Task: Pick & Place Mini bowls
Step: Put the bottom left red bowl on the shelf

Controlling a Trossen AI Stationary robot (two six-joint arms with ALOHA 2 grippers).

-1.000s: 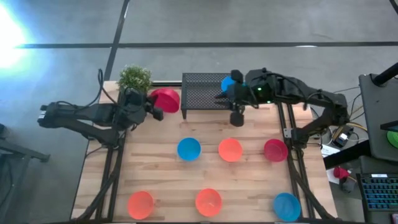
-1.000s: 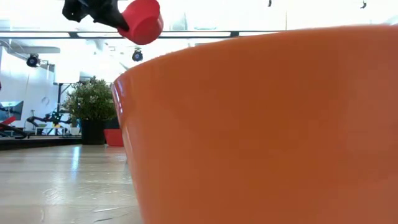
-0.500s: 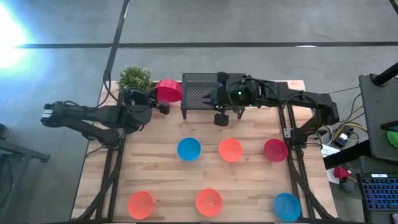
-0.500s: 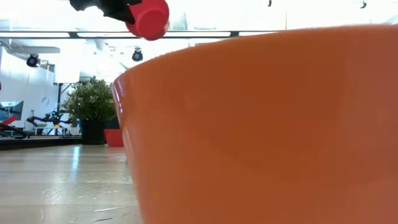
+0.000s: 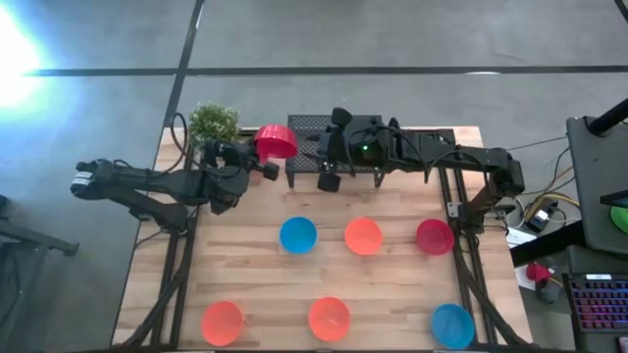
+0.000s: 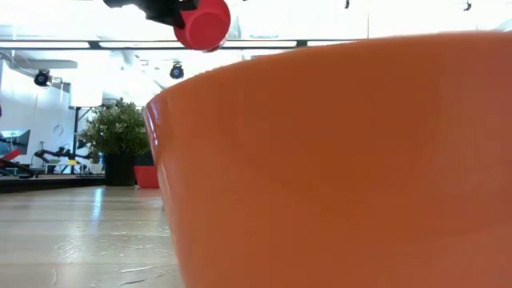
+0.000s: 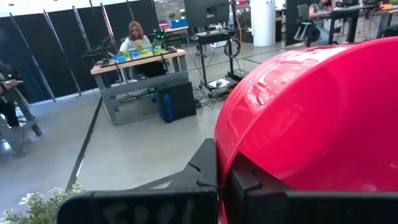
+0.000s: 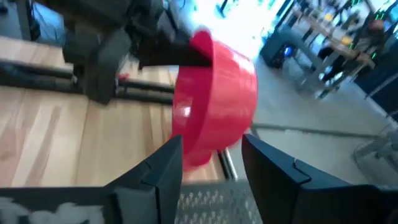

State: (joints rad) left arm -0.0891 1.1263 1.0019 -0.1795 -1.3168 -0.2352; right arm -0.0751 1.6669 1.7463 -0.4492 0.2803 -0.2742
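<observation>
A crimson red mini bowl (image 5: 277, 143) hangs in the air at the left end of the black wire-mesh rack (image 5: 304, 167), with my left gripper (image 5: 263, 163) shut on it. It also shows in the low view as the red bowl (image 6: 204, 22), and as the red bowl (image 8: 217, 93) in the right wrist view. My right gripper (image 8: 211, 168) stands open over the rack, pointing at the red bowl, with nothing between its fingers. Several more mini bowls rest on their bases on the table: blue (image 5: 298, 234), orange (image 5: 363, 235), red (image 5: 435, 236). My left gripper holds the red bowl at its rim (image 7: 231, 163), the fingers coming about level from the table's left side. Whether one finger is inside the bowl does not show. The bowl is lifted clear and lies tipped on its side, its rounded outer wall toward the rack.
A small green potted plant (image 5: 213, 122) stands at the far left behind my left gripper. Near the front edge sit an orange bowl (image 5: 222, 323), another orange bowl (image 5: 329, 319) and a blue bowl (image 5: 452, 326). An orange bowl (image 6: 336, 160) fills the low view. Beyond the table a person sits at a desk (image 7: 134, 37).
My left gripper has carried the red bowl toward the table's right, up to the rack's left end, rolling as it went; the bowl stays lifted. My right gripper has moved left along the rack toward the red bowl. The blue bowl seen beside it earlier no longer shows.
</observation>
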